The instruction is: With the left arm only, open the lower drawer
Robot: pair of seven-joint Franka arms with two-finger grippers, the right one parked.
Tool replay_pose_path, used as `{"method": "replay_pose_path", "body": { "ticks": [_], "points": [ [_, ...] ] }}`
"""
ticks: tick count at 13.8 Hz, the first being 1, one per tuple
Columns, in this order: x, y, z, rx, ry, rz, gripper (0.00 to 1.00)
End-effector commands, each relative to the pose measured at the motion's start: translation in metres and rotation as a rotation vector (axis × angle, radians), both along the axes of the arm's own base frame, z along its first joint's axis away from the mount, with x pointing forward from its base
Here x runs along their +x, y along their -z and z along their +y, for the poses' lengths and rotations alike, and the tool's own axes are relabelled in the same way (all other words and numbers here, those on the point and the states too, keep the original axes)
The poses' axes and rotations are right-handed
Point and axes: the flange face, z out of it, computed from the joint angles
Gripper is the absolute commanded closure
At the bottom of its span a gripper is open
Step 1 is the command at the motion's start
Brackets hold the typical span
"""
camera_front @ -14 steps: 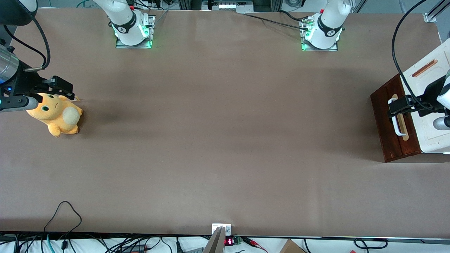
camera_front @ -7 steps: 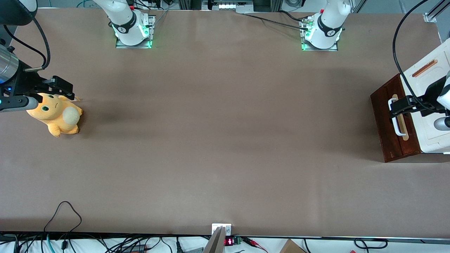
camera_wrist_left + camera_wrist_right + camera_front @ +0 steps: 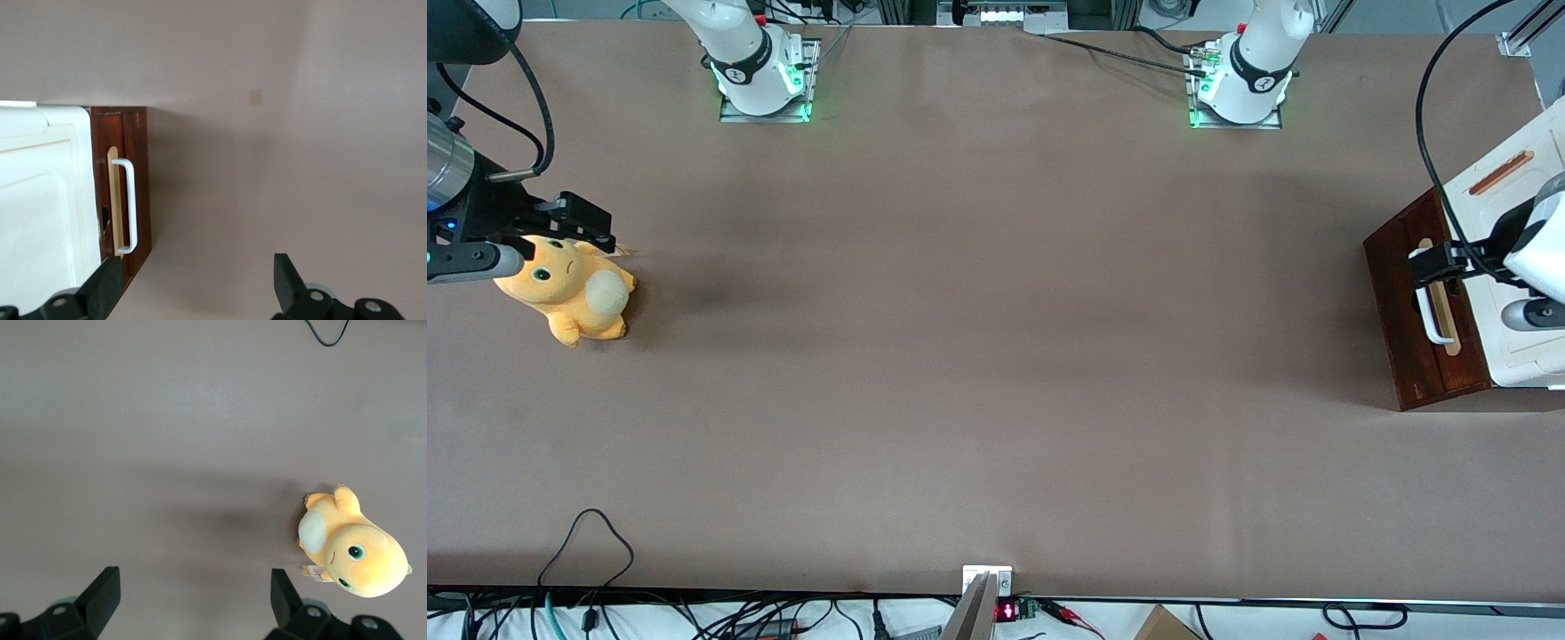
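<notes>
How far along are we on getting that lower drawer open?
Early stage. Done: the left arm has brought its gripper above the cabinet, over the lower drawer front. In hand: lining up on the white loop handle; the wrist view shows the fingers spread open, with nothing between them. Left: close on the handle and pull; no tray shows yet, so the drawer looks shut.

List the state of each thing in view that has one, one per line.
lower drawer: shut in the white cabinet, handle not gripped.
left arm's gripper: open, hovering above the drawer's handle end, holding nothing.
plush toy: lying on the table, toward the parked arm's end.
</notes>
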Motion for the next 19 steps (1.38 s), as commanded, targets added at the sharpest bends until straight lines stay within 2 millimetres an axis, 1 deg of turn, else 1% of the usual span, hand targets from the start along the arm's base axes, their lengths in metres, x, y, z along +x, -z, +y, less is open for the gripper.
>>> {"method": "replay_pose_path", "body": {
  "ticks": [1,2,3,4,5,6,8,9,10,11,12,13,14,17,18,19],
  "points": [
    [0.001,0.009,0.007,0.04,-0.024,0.027,0.0],
    [-0.001,0.018,0.013,0.045,-0.031,0.048,0.0],
    [-0.004,0.035,0.015,0.054,-0.032,0.087,0.0],
    [-0.009,0.055,0.013,0.14,-0.008,0.132,0.0],
    [-0.013,0.072,-0.003,0.228,0.027,0.162,0.0],
    [-0.014,0.084,-0.006,0.265,0.015,0.178,0.0],
    [-0.017,0.118,-0.005,0.315,-0.019,0.228,0.0],
    [-0.015,0.134,-0.006,0.374,-0.003,0.254,0.0],
    [-0.015,0.153,-0.011,0.444,0.032,0.287,0.0],
    [-0.017,0.175,-0.022,0.54,0.072,0.314,0.0],
    [-0.022,0.196,-0.037,0.627,0.104,0.33,0.0],
    [-0.029,0.218,-0.046,0.709,0.102,0.334,0.0],
    [-0.032,0.235,-0.052,0.766,0.093,0.335,0.0],
    [-0.037,0.268,-0.069,0.89,0.146,0.372,0.0],
    [-0.043,0.286,-0.074,0.986,0.182,0.374,0.0],
    [-0.049,0.302,-0.071,1.092,0.214,0.371,0.0]
  ]
}}
